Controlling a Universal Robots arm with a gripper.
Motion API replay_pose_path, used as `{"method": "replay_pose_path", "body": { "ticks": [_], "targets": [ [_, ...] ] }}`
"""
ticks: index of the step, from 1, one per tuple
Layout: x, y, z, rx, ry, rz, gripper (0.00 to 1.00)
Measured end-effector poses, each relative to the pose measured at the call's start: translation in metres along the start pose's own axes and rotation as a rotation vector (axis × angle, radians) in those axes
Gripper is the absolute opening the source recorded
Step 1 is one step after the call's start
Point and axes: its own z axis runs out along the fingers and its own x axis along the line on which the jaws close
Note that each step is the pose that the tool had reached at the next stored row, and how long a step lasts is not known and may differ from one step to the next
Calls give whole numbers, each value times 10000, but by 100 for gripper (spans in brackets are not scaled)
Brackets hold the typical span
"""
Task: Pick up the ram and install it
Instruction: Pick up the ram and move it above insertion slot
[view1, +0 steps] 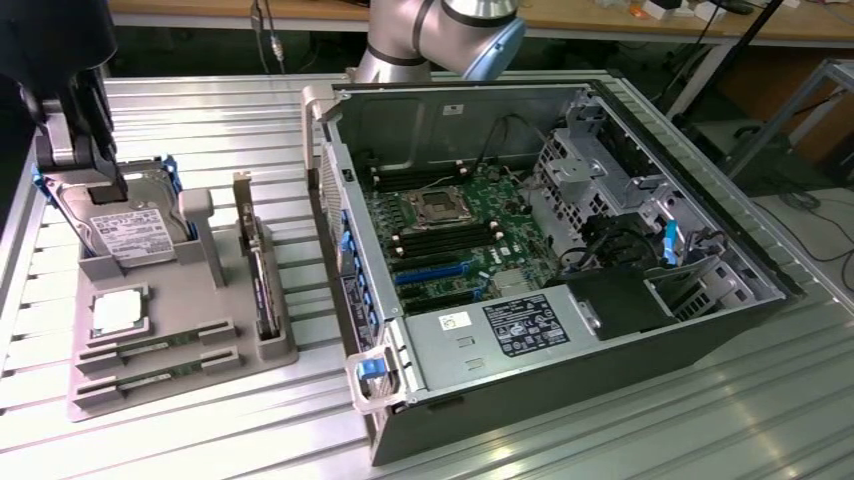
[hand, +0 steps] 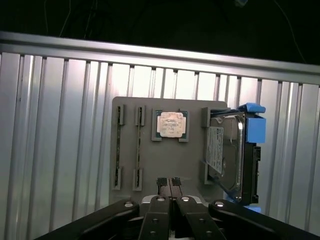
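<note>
Since gripper (hand: 169, 182) is seen pinched shut with nothing held, thin stick can't be straddled as is, would just get jabbed from above if lowered like this. Tips parked over near edge of tray (hand: 165, 160). ram (hand: 139, 150) sat edge-up in slot just off to side of tips, untouched. Twin stick (hand: 119, 150) right beside it, easily knocked or grabbed by mistake. CPU (hand: 171, 124) further out past tips. Hard drive (hand: 227, 155) stood tall on other side, could be clipped on any sideways move.

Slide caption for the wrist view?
Shut end effector hovers above a gray tray holding two ram sticks, a CPU and a hard drive.
</note>
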Motion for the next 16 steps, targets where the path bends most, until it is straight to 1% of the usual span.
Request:
{"method": "replay_pose_path", "body": {
  "ticks": [4,6,14,15,16],
  "targets": [
    [0,0,5,3,0,-1,11],
    [1,-1,30,3,-1,-1,11],
    [32,-9,201,2,0,-1,11],
    [41,-10,225,2,0,-1,11],
    [56,-11,272,2,0,-1,11]
  ]
}}
